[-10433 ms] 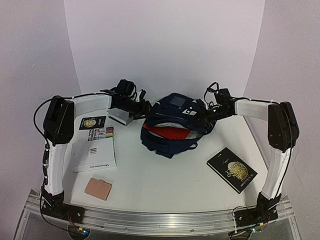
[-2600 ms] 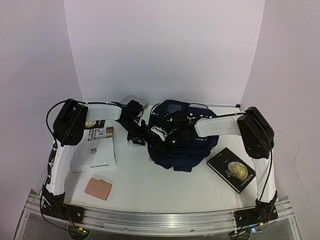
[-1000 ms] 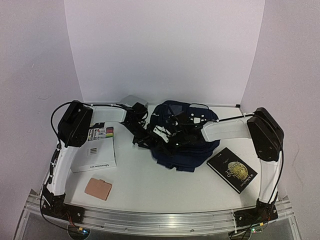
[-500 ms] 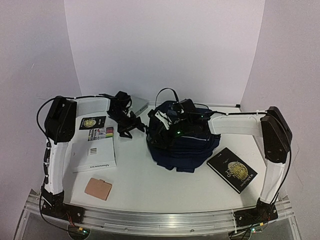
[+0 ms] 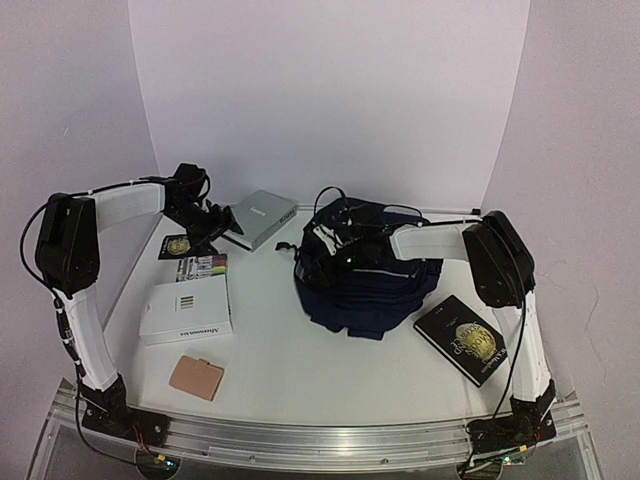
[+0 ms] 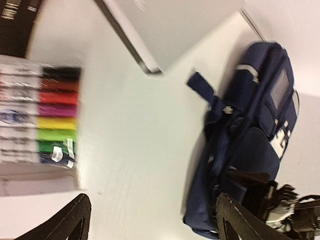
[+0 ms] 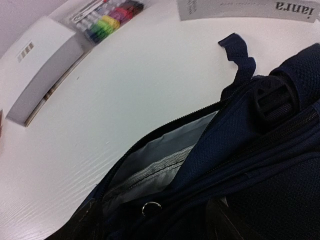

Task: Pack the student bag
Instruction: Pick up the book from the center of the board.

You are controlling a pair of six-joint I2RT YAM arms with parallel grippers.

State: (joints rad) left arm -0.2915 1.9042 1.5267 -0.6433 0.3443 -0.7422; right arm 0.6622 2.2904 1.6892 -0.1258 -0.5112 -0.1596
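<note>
Left gripper (image 5: 207,228) hangs over the far left of the table (image 5: 300,350), jaws wide apart with nothing between them; its wrist view has both fingers (image 6: 75,222) splayed toward the bottom corners above bare white tabletop. Underneath it lies the pack of coloured markers (image 6: 52,115), touching the rear edge of the white book (image 5: 188,308), with a small black card bearing a gold emblem (image 5: 180,246) just behind the markers. At the back, the grey book (image 5: 260,218) lies flat at an angle, between that gripper and the bag. Over to the right gripper (image 5: 325,252): it's down at the student bag (image 5: 375,285), at the bag's upper left edge, the arm reaching in across the top of it. Its fingers (image 7: 85,222) show as dark shapes set well apart at the bottom of its wrist view, spread over navy fabric rather than closed together. The bag itself is slumped in the middle of the table toward the rear, its main zip open and pale grey lining showing inside the mouth. One short navy strap end pokes out on the tabletop toward the grey book. Just beside the bag's right front corner lies the black book with a gold emblem (image 5: 465,340). Near the front left, apart from the white book, lies a flat tan pouch (image 5: 196,378).
</note>
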